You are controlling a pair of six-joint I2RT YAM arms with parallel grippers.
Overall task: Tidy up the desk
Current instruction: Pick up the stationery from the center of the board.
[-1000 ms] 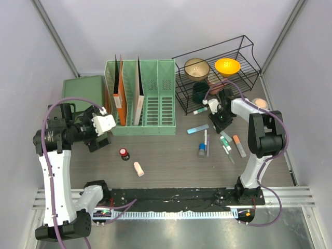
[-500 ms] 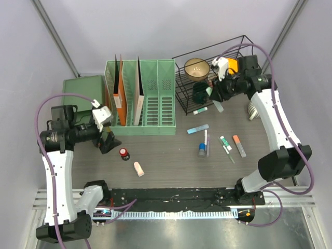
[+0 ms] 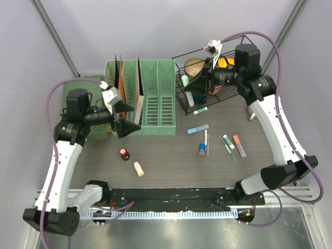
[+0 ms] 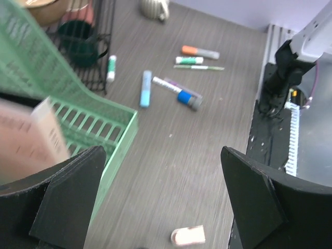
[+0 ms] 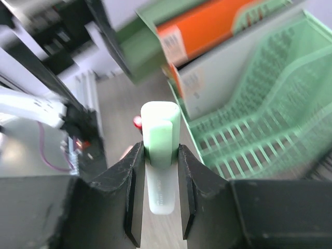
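The desk (image 3: 171,155) is a dark wood-grain top strewn with markers and pens. My right gripper (image 3: 190,86) hangs above the desk in front of the black wire rack (image 3: 244,52). It is shut on a green-capped marker (image 5: 160,150), whose cap sticks out past the fingertips toward the green file rack (image 3: 155,98). My left gripper (image 3: 122,118) hovers open and empty by the file rack's front left corner. In the left wrist view a pink cap (image 4: 188,236) lies on the desk below its wide-apart fingers (image 4: 67,192).
On the desk lie a blue marker (image 3: 197,128), two pens (image 3: 204,145), a green marker (image 3: 226,141), an orange marker (image 3: 239,146), a green-white marker (image 3: 201,111) and a red-capped bottle (image 3: 124,153). The wire rack holds a tan bowl (image 3: 196,66) and an orange bowl (image 3: 225,63). A dark green box (image 3: 83,85) sits far left.
The right arm has risen from the desk with the green marker and swung left in front of the wire rack. The left gripper has moved right and up toward the file rack, still open.
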